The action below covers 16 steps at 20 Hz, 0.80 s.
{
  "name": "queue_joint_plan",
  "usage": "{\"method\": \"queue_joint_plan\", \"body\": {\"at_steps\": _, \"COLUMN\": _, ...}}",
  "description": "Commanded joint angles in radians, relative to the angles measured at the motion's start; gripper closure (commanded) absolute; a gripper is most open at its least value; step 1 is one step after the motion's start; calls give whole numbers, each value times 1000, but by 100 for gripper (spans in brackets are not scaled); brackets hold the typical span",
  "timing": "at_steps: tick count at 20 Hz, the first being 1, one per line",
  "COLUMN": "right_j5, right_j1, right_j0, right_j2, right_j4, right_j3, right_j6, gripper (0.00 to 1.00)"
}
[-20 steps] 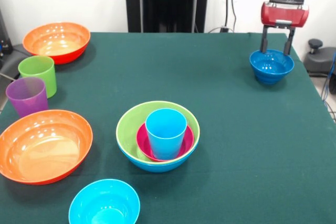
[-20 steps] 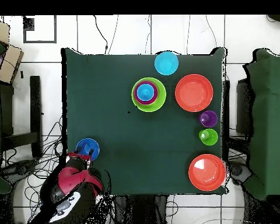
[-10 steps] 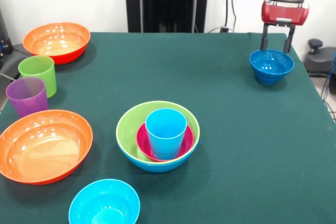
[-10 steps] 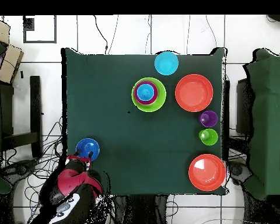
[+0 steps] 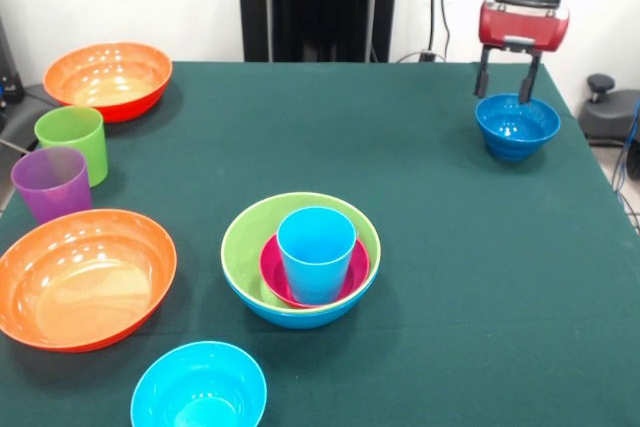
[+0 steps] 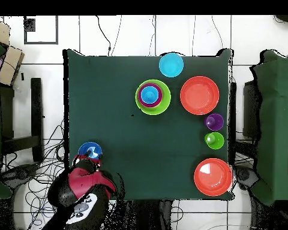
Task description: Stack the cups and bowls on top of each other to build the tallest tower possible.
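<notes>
The tower [image 5: 300, 262] [image 6: 153, 96] stands mid-table: a light blue cup in a magenta bowl, nested in lime green and blue bowls. A dark blue bowl [image 5: 517, 127] [image 6: 89, 150] sits at the far right corner. My gripper [image 5: 505, 85] [image 6: 90, 160] hangs open just above its far left rim, holding nothing. Two orange bowls [image 5: 82, 277] [image 5: 107, 78] lie on the left, with a lime green cup [image 5: 72, 142] and a purple cup [image 5: 52, 183] between them. A cyan bowl [image 5: 199, 387] sits at the near edge.
The table's right edge [image 5: 600, 207] runs close to the dark blue bowl. A black office chair [image 5: 610, 107] stands beyond that corner.
The gripper has shifted left, from straddling the dark blue bowl's far rim to above its left side. The bowl has not moved.
</notes>
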Motion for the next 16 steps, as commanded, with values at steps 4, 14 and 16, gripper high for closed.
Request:
{"method": "queue_joint_plan", "body": {"at_steps": 4, "right_j5": 107, "right_j1": 45, "right_j0": -61, "right_j2": 129, "right_j4": -15, "right_j3": -25, "right_j6": 57, "gripper": 0}}
{"method": "queue_joint_plan", "body": {"at_steps": 14, "right_j5": 108, "right_j1": 59, "right_j0": -54, "right_j2": 150, "right_j4": -20, "right_j3": -23, "right_j6": 51, "gripper": 0}}
{"method": "queue_joint_plan", "body": {"at_steps": 16, "right_j5": 103, "right_j1": 61, "right_j0": -46, "right_j2": 153, "right_j4": -21, "right_j3": -17, "right_j6": 54, "gripper": 0}}
